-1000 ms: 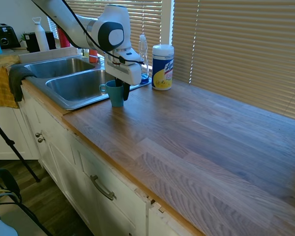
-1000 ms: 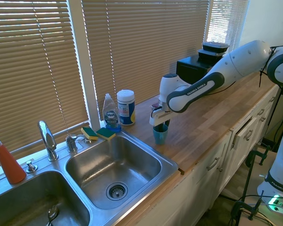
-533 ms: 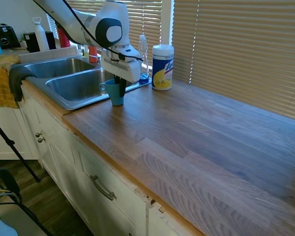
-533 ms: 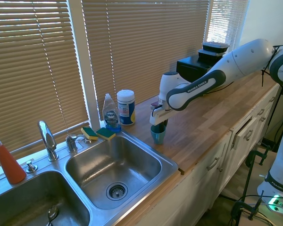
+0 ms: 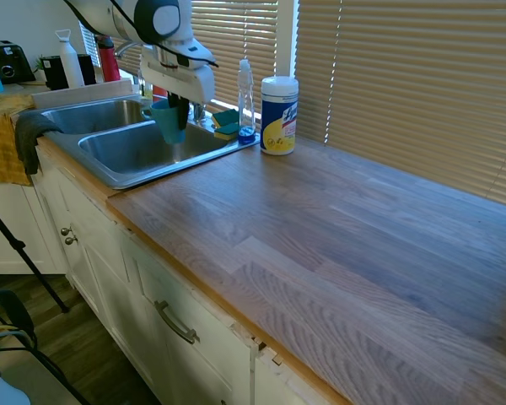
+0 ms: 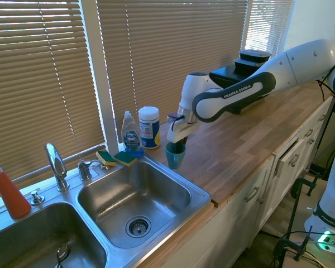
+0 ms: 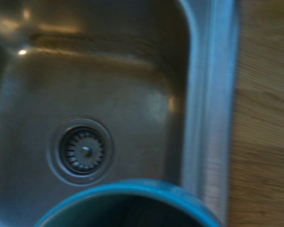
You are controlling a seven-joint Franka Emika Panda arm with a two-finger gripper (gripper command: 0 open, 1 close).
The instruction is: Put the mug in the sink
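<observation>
The jaws (image 6: 177, 146) are closed on the mug (image 6: 175, 156), gripping it at the rim, with one finger inside the cup. The mug hangs upright in the air, clear of the desk (image 6: 251, 139), above the edge of the sink (image 6: 198, 191) where the steel rim meets the wood. In the first exterior view the mug (image 5: 169, 121) is seen in front of the nearer basin, with its handle pointing to 9 o'clock. In the wrist view the teal rim of the mug (image 7: 128, 189) shows at 6 o'clock, and the round drain (image 7: 81, 150) of the basin lies under it, at 8 o'clock, so the camera looks straight down into the basin.

On the desk beyond the sink stand a white wipes canister (image 6: 149, 127) and, just beside it, a clear soap bottle (image 6: 131, 134). Two sponges (image 6: 116, 158) lie near the bottle at the basin corner. The chrome faucet (image 6: 56, 165) rises between the two basins, and a red spray bottle (image 6: 8, 190) stands at 9 o'clock.
</observation>
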